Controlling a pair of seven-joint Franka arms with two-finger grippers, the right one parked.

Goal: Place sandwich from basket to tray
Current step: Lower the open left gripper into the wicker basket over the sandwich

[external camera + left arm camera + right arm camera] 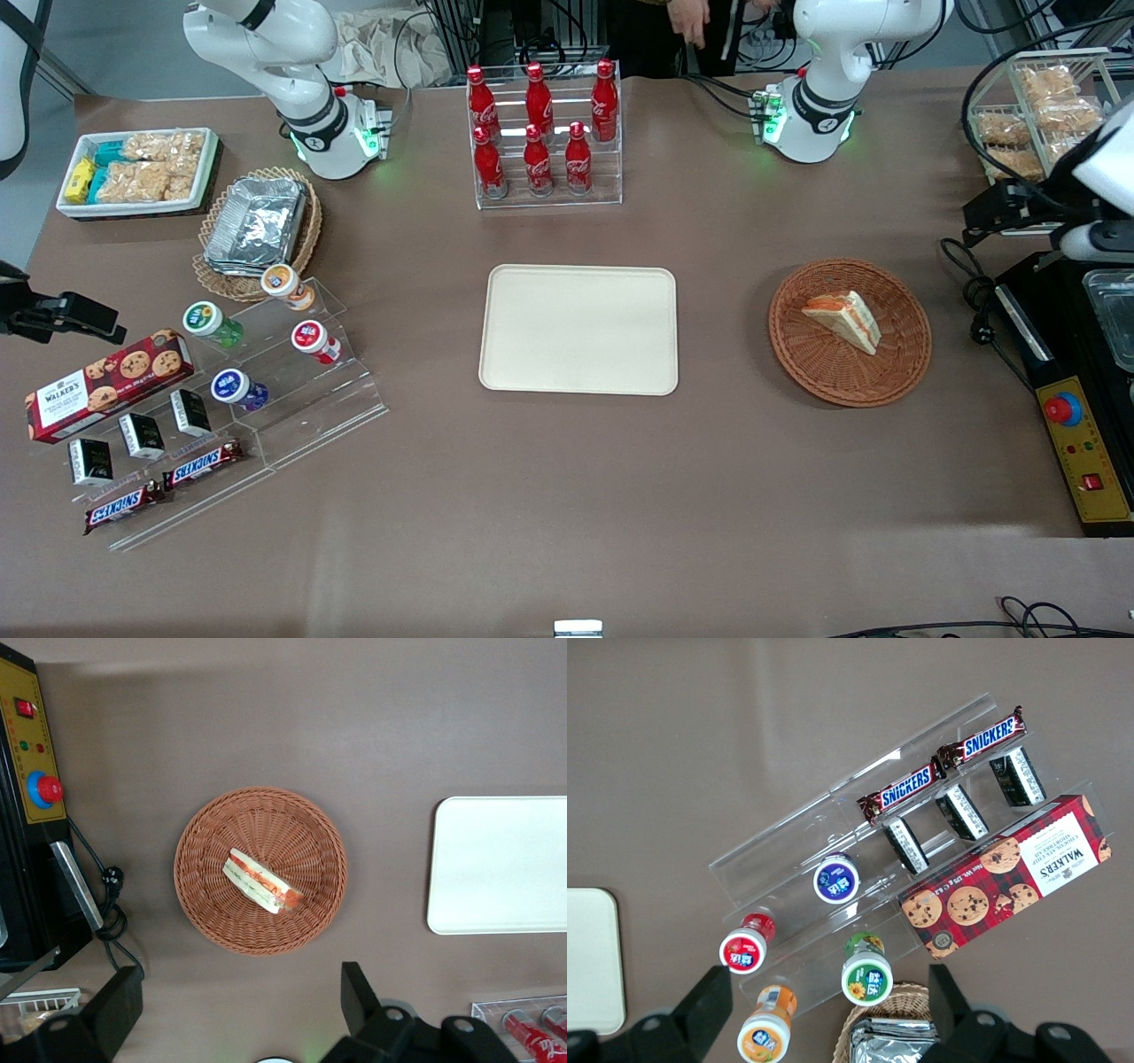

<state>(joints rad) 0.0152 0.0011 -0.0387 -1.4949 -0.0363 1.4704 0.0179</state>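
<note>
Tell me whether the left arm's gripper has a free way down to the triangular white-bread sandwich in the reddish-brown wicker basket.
Probably yes. The triangular white-bread sandwich lies alone and uncovered in the reddish-brown wicker basket, and the left gripper hangs open above the table near the basket, with nothing between them.

Sandwich (843,317) in basket (850,372), tray (578,330) bare, gripper (992,213) at table's edge

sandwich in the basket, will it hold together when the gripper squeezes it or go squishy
The sandwich looks like soft white bread over loose filling layers, so it would probably compress and might shear apart. It lies flat in the woven basket, so rolling seems unlikely. The gripper hangs open above it.
</note>
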